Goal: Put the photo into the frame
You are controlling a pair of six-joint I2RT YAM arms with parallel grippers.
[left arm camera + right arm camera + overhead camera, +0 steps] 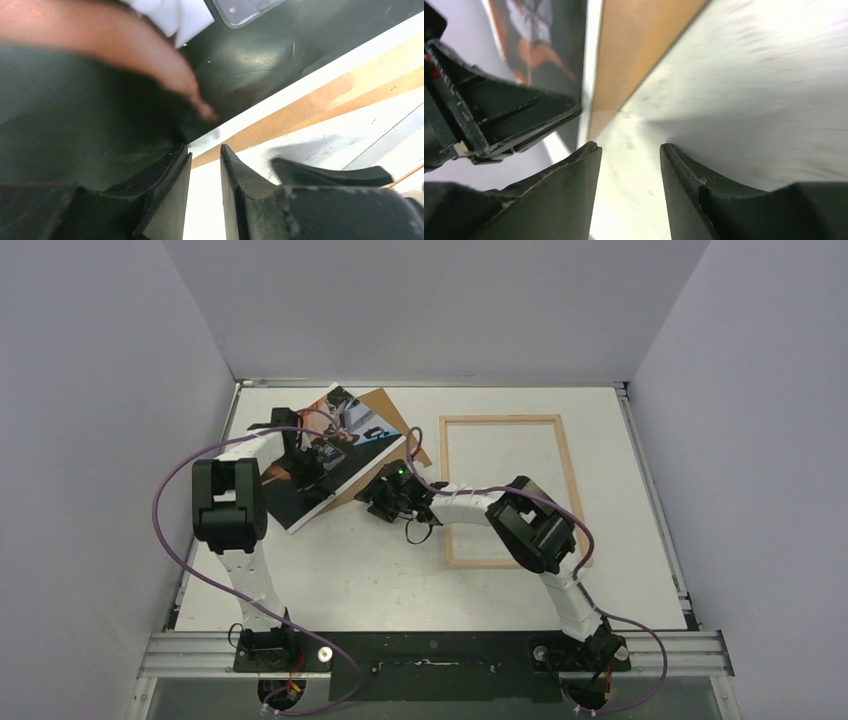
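Toward the far left of the table [350, 580], the photo [345, 415] lies askew on a brown hardboard sheet [388, 408], with its near end extending past the sheet onto the table surface. The frame [500, 419] lies flat to the right, empty, with its left rim just beside a corner of the sheet; the photo is outside the frame and apart from it. The left gripper [204, 147] sits low at the photo's white-bordered edge. One finger is over the dark print and the other is on the table side of the border. Its fingers are partly spread, with a clear gap between them and nothing clamped. The right gripper [630, 147] hovers just beside it, over bare table along the sheet's edge — its fingers are spread wider and it grasps nothing.
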